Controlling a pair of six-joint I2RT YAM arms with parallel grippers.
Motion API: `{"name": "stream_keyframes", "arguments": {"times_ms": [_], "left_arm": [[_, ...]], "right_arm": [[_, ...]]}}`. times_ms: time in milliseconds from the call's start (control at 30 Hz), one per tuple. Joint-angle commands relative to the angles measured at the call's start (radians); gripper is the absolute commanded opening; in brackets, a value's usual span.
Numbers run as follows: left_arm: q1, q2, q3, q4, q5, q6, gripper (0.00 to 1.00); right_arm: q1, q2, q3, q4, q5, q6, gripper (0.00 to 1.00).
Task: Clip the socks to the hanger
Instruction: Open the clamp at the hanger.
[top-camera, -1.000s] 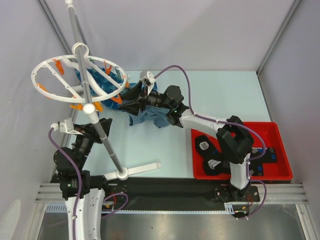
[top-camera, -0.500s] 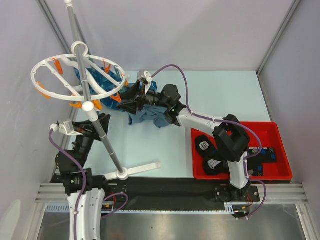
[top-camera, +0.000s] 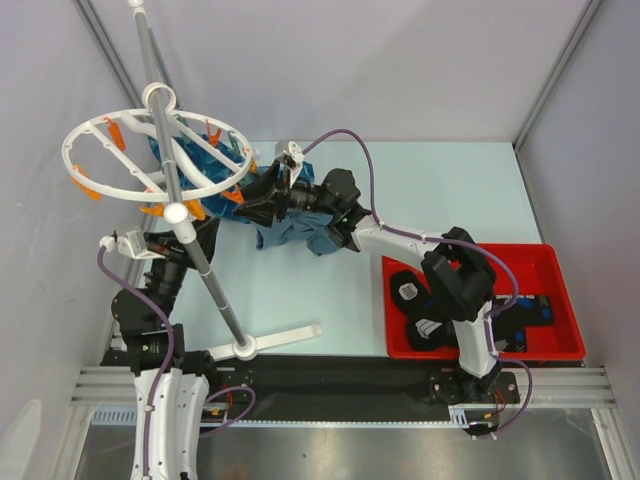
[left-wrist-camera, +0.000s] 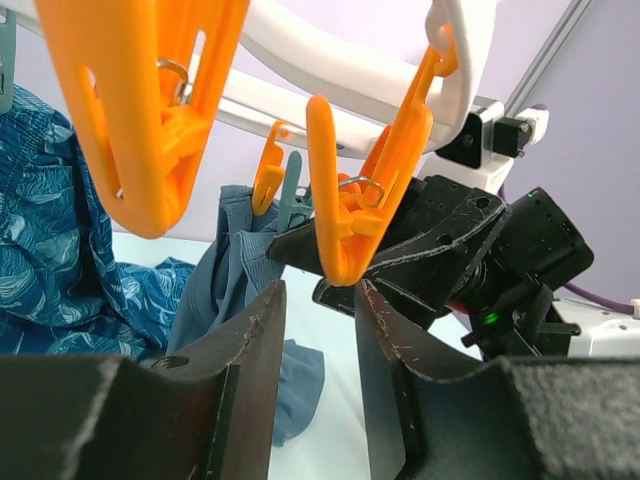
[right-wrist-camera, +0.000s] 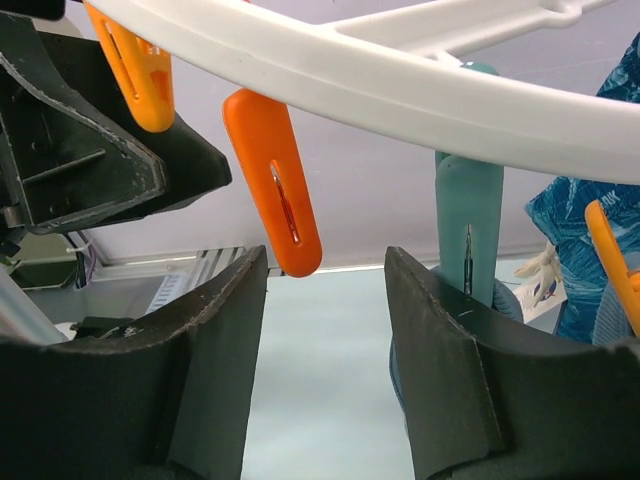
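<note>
The black socks with white striped patches lie in a red tray at the right, partly hidden by the right arm. The white ring hanger with orange clips stands on a pole at the left. My left gripper is open and empty under the ring's near edge; in the left wrist view an orange clip hangs just above its fingertips. My right gripper is open and empty under the ring's right edge; in the right wrist view an orange clip and a teal clip hang above its fingers.
A blue patterned cloth hangs from the ring. A plain grey-blue cloth hangs from a clip and pools on the table below the right gripper. The hanger's grey pole slants down to its base beside the left arm.
My right gripper has barely moved. My left arm has shifted slightly up and forward. Both grippers are open and empty.
</note>
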Motion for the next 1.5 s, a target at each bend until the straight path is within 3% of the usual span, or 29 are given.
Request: {"name": "stream_keyframes", "arguments": {"times_ms": [0, 333, 867, 1167, 1300, 1467], "left_arm": [[-0.006, 0.027, 0.029, 0.060, 0.030, -0.004, 0.39], [-0.006, 0.072, 0.073, 0.064, 0.053, -0.039, 0.46], [-0.004, 0.153, 0.130, 0.067, 0.091, -0.112, 0.61], [-0.006, 0.205, 0.158, 0.060, 0.079, -0.162, 0.67], [-0.006, 0.211, 0.182, 0.060, 0.084, -0.163, 0.69], [-0.008, 0.208, 0.196, 0.065, 0.108, -0.183, 0.69]], "right_arm": [[-0.005, -0.012, 0.034, 0.067, -0.011, 0.009, 0.55], [-0.002, -0.038, 0.019, 0.102, -0.022, 0.043, 0.49], [0.031, -0.080, 0.016, 0.052, -0.016, 0.029, 0.24], [0.067, -0.136, 0.032, -0.146, 0.070, -0.092, 0.00], [0.110, -0.175, 0.062, -0.354, 0.183, -0.219, 0.00], [0.158, -0.199, 0.098, -0.488, 0.332, -0.338, 0.00]]}}
